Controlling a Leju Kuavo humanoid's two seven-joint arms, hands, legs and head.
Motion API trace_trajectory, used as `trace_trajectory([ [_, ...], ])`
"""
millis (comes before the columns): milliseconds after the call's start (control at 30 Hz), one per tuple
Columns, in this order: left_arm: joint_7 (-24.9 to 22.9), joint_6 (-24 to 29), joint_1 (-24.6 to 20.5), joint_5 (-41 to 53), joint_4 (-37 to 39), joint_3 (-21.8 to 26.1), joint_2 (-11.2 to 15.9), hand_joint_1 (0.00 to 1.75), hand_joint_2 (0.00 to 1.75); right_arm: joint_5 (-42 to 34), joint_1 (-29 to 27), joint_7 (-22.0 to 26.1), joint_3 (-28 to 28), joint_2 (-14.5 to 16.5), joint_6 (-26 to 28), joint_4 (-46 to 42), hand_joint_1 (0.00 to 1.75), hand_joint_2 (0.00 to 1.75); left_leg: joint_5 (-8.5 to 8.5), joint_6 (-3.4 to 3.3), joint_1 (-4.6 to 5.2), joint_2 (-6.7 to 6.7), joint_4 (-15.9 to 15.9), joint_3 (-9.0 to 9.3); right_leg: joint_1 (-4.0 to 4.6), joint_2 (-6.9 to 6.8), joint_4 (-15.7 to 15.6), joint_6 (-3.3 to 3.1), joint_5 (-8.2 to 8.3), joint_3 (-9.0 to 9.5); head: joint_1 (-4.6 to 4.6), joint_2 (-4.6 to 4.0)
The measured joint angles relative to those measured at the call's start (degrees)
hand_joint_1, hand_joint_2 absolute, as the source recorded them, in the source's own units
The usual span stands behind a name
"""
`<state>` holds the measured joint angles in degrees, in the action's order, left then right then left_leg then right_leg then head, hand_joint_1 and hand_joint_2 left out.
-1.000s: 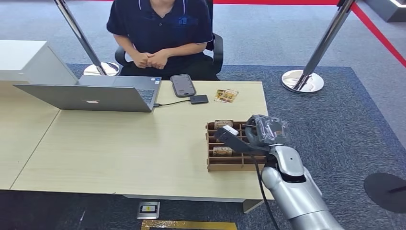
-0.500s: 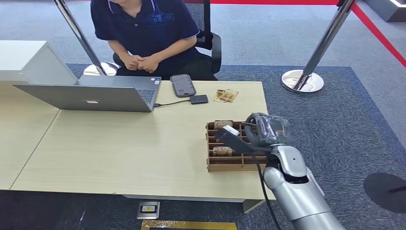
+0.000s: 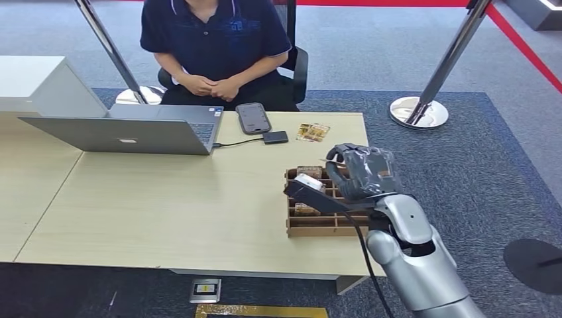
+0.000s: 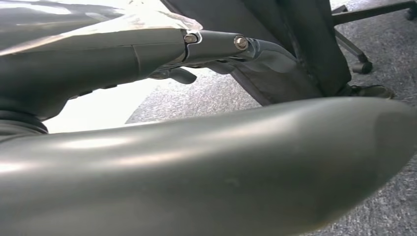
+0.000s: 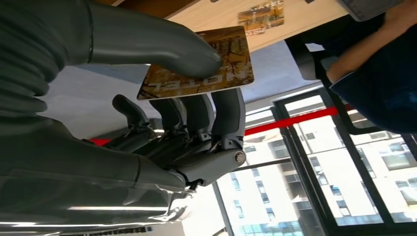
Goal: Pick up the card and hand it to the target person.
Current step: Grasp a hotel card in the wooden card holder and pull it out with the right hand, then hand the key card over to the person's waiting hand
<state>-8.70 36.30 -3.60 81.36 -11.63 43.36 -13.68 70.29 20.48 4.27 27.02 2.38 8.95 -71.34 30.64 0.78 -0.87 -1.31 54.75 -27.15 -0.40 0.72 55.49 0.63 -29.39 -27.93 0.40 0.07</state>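
Right hand (image 5: 162,98) pinching card (image 5: 199,66) between thumb and fingers, just above slotted tray (image 3: 298,228); flat hold suits presenting. Left hand's state: cannot tell.

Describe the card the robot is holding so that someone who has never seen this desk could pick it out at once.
Start at the brown slotted wooden card rack near the right end of the pale wooden desk. The robot's grey right hand hovers over it, thumb pinching a golden-brown printed card against the fingers. Unlike the similar card lying flat on the desk near the seated person, this one is off the desk, in the hand.
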Motion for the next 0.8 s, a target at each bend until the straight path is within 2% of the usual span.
trace_trajectory([
  [200,0.0,0.0,0.0,0.3,0.0,0.0,0.0,0.0,0.0,-1.4,2.6,0.6,1.8,0.0,-2.0,-1.1,1.36,1.75,0.0,0.0,0.0,0.0,0.0,0.0,0.0,0.0,0.0,0.0,0.0,0.01,0.0,0.0],
  [367,0.0,0.0,-0.1,0.8,0.0,0.0,0.0,0.0,0.0,-2.0,6.9,-0.6,2.6,1.6,-2.1,2.2,1.37,1.75,-0.03,0.04,0.0,0.01,0.0,0.0,0.0,0.0,0.1,-0.01,0.01,0.01,0.0,0.0],
  [633,0.5,-0.2,-0.3,2.4,0.0,-0.1,-0.1,0.0,0.0,-0.7,17.9,-5.9,2.6,6.2,2.0,17.4,1.41,1.75,-0.08,0.11,0.0,0.02,0.0,0.03,0.0,0.0,0.1,-0.01,0.01,-0.01,-0.01,0.0],
  [800,0.6,-0.6,-0.3,3.3,0.0,-0.2,-0.1,0.0,0.0,0.9,22.7,-7.6,2.4,7.9,4.8,26.1,1.39,1.75,-0.08,0.11,0.0,0.01,0.0,0.01,0.0,0.0,0.2,-0.02,0.01,-0.03,0.0,0.0],
])
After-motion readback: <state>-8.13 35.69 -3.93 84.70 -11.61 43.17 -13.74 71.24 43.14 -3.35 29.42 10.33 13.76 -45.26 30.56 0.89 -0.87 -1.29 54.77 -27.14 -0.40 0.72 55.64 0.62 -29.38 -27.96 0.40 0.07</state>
